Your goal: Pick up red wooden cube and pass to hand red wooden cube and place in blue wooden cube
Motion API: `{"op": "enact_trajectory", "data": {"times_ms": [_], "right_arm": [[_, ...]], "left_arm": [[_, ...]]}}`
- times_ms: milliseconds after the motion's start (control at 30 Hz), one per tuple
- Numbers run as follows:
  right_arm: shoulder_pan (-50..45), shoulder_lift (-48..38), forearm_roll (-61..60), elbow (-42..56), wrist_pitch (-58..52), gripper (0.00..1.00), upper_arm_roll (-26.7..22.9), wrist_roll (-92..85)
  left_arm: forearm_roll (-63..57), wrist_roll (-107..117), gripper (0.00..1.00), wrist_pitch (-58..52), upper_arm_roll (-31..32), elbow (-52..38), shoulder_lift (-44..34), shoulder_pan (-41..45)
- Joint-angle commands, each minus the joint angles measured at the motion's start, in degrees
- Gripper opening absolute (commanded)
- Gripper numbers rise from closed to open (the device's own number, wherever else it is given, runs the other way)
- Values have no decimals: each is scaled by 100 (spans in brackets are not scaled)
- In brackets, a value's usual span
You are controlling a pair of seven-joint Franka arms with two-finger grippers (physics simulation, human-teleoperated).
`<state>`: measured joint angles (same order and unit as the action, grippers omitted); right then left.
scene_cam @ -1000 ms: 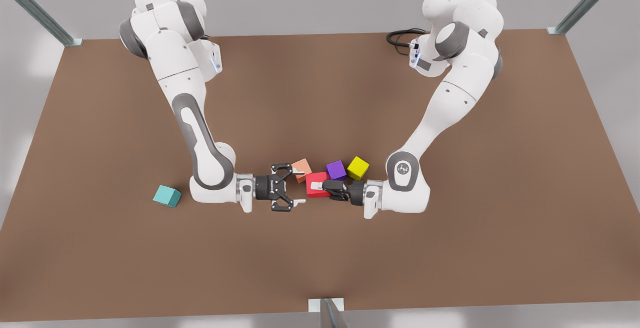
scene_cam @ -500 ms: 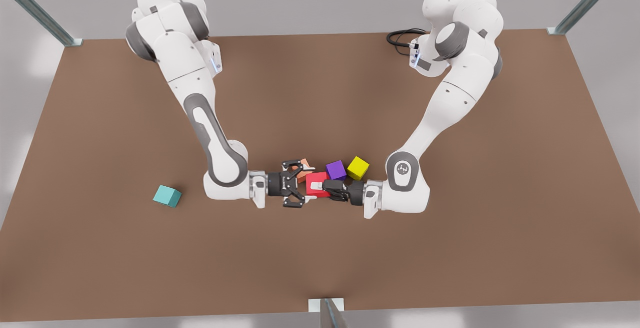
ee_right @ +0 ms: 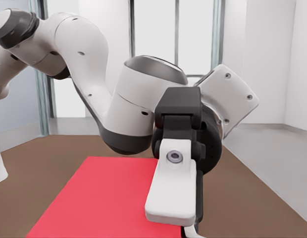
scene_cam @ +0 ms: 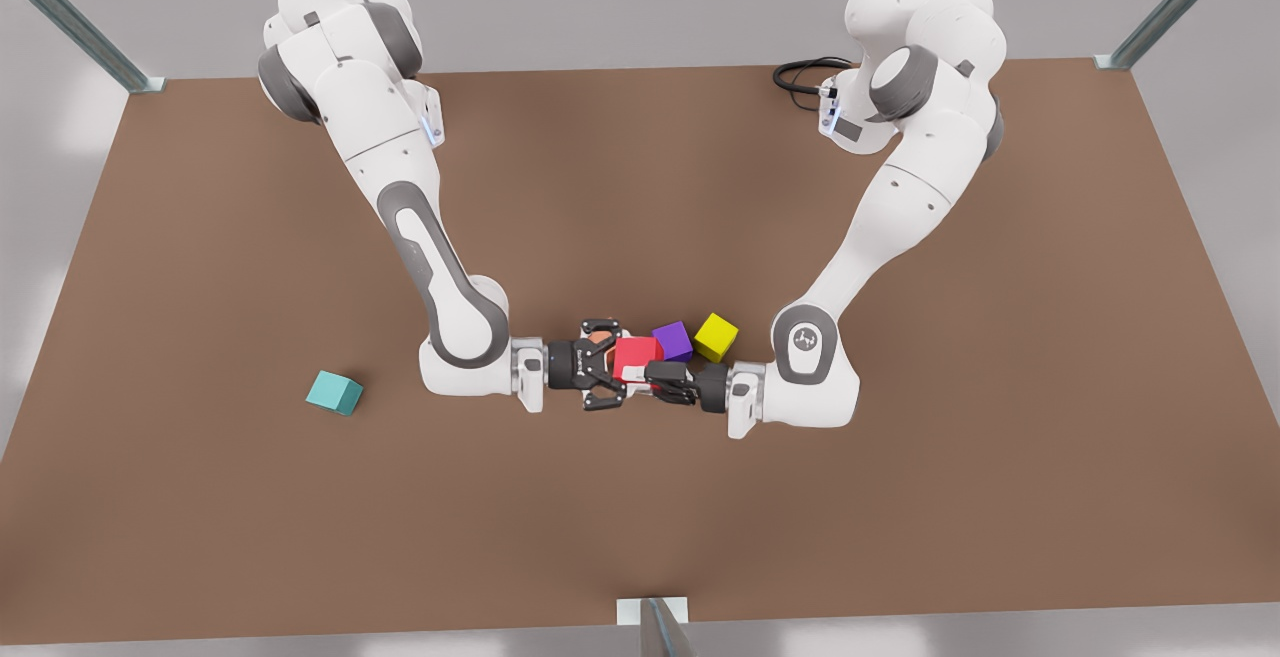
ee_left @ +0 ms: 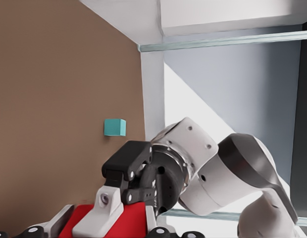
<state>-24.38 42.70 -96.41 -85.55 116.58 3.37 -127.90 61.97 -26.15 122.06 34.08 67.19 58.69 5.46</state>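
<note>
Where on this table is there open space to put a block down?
Wide bare table lies around the teal cube and along the near edge. The middle is crowded: the left hand grips the red cube, the open right hand straddles it, beside the salmon cube, purple cube and yellow cube.

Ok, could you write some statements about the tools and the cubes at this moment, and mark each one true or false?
1. The left tool grips the red wooden cube. True.
2. The blue wooden cube lies between the two tools. False: it sits alone toward the front view's left.
3. The right tool is open around the red wooden cube. True.
4. The yellow cube is stacked on the purple cube. False: they sit side by side on the table.
</note>
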Motion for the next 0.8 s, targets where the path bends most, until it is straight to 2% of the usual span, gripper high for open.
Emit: {"op": "enact_trajectory", "data": {"times_ms": [0,67,100,133,267,333,367,433,467,500,533,567,600,633,700,733,767], "right_arm": [[-5,-16,-18,3,67,66,6,98],[-5,-16,-18,3,67,66,6,107],[4,-16,-18,3,67,66,6,107],[12,-16,-18,3,67,66,6,107],[65,-34,-1,3,58,66,-3,142],[232,-78,192,-6,41,66,-56,160],[504,-139,614,-67,-91,66,-65,160],[1295,-148,2195,-111,-864,67,-74,309],[1752,-157,3180,-111,-1303,67,-82,406],[2069,-166,3988,-32,-1699,67,-135,441],[2104,-253,4628,20,-2014,67,-458,546],[2069,-262,5429,354,-2770,67,-1021,748],[1955,-262,5983,548,-3035,67,-1646,802],[1893,-271,6493,653,-3115,67,-1989,985],[1718,-377,7382,733,-3009,67,-2402,1486],[1410,-377,7567,733,-2904,67,-2780,1952],[1375,-377,7663,698,-2877,66,-2781,2506]], "left_arm": [[70,-224,58,-41,2,-22,2,-1],[70,-224,59,-41,2,-22,2,-1],[70,-215,94,-41,2,-22,2,-1],[79,-206,100,-41,2,-22,-7,-1],[132,-197,100,-85,2,-13,-33,-88],[-158,-66,100,-665,11,40,-104,-615],[-571,233,100,-1201,11,40,-156,-976],[-1177,233,100,-2369,11,22,-191,-1793],[-2090,312,100,-2985,20,-13,-349,-2189],[-3109,2091,100,-3556,2,-22,-797,-2373],[-4370,2948,100,-3872,55,-135,-1121,-2356],[-6462,2414,100,-4092,510,-198,-1474,-2338],[-8453,2430,100,-4716,995,-198,-1738,-2260],[-9244,2518,100,-5234,1363,-232,-1738,-2215],[-9404,2659,100,-5412,1461,-505,-1844,-2356],[-9274,2615,100,-5201,1033,-392,-2219,-2243],[-7608,2641,100,-3834,-1452,1415,-3941,-952]]}}
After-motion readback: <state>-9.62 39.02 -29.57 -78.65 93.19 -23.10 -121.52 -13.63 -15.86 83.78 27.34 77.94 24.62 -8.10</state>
